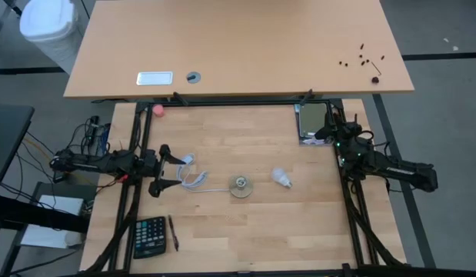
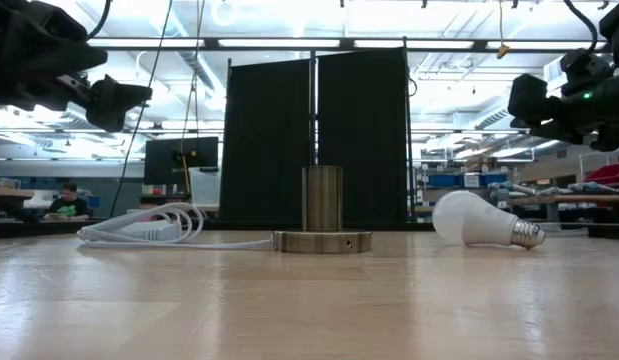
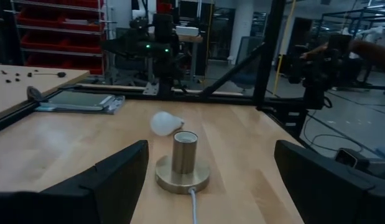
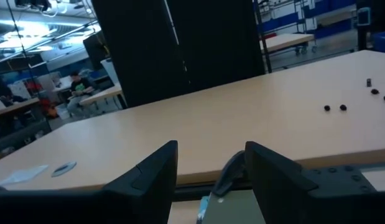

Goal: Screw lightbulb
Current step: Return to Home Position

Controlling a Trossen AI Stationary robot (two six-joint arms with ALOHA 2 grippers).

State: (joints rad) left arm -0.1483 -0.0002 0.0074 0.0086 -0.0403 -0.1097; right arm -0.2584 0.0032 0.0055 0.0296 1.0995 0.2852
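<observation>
Lightbulb: white globe, greyish screw base. Lamp base: brushed brass-toned metal. Cord: white. Table: pale wood, plank-striped. Calculator: black. Small ball: pink.

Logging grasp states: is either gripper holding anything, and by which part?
Nothing is held. The lightbulb lies free on the table; left gripper is open and right gripper is half open.
</observation>
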